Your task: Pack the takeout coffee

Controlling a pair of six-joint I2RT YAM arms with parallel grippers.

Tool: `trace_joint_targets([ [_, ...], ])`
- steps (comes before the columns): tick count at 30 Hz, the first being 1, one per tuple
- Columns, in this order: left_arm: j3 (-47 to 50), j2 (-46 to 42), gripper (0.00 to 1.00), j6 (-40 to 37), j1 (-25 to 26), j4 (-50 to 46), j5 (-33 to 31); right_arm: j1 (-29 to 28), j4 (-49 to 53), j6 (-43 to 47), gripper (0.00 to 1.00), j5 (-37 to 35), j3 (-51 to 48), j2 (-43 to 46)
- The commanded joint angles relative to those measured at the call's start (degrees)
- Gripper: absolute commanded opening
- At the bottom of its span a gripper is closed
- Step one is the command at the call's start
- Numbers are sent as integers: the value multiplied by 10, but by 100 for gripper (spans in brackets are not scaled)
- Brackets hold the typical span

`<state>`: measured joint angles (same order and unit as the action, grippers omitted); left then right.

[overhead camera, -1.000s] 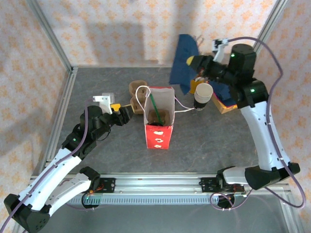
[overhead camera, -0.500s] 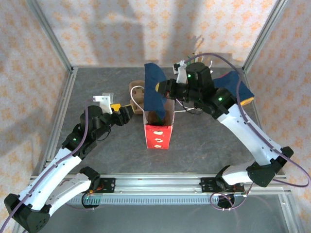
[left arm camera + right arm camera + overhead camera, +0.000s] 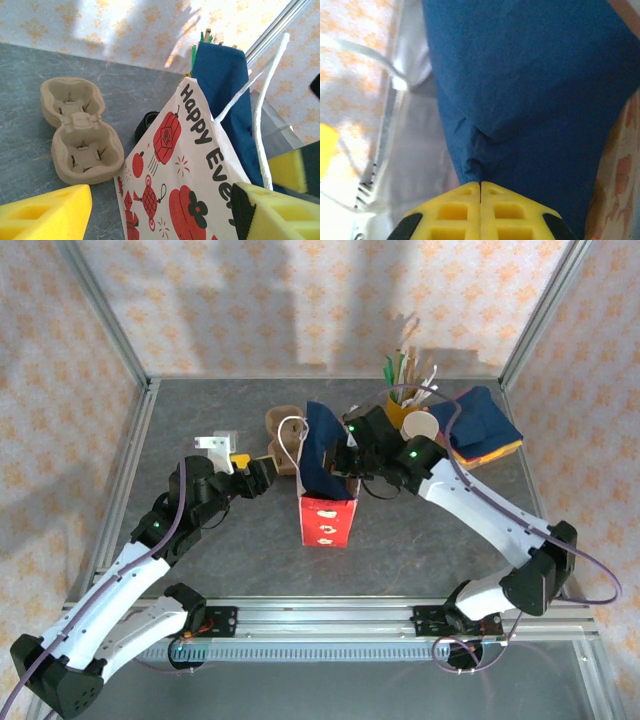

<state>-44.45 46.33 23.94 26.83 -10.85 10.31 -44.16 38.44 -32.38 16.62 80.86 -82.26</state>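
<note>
Off to the right of the right tool point(image 3: 480, 186), clamped on a blue napkin point(image 3: 530, 85) above the bag point(image 3: 325, 520), the paper cup point(image 3: 421, 427) stands mouth-up; the left tool point(image 3: 161, 200), spread apart, lies farther.

The bag's point(image 3: 325, 512) mouth was largely blocked — a blue napkin point(image 3: 318, 452) stood in it, pinched by the right hand point(image 3: 480, 184), and white cord handles point(image 3: 260, 115) arched over the rim. On the bag's left the left hand point(image 3: 256, 473) waited with fingers spread, close to the bag's wall, and the 2-well pulp carrier point(image 3: 282, 435) sat just beyond its fingertips. At the far right, a stir-stick cup point(image 3: 400, 405), a paper cup point(image 3: 421, 427) and a napkin stack point(image 3: 487, 420) crowded together. The worktop point(image 3: 400, 540) in front of the bag lay bare — likewise its far-left strip.
</note>
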Motion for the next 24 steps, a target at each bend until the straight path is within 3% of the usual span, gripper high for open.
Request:
trace_joint_targets([
  [1,4,0,75,0,-6,27,11,-7,39,-1,0,-30,2,-14],
  [6,9,3,75,3,-6,32,14,-8,60,6,3,-37,23,-19],
  [11,13,5,75,4,-6,38,16,-8,77,16,32,-40,71,-13],
  [14,13,7,75,4,-6,39,17,-8,86,28,43,-59,116,-10],
  [17,12,7,75,3,-6,39,15,-5,108,52,51,-122,172,-14],
  [19,12,7,75,2,-6,40,14,14,123,66,54,-148,202,-19],
  [24,11,7,75,1,-6,41,7,123,114,107,57,-180,216,-12],
])
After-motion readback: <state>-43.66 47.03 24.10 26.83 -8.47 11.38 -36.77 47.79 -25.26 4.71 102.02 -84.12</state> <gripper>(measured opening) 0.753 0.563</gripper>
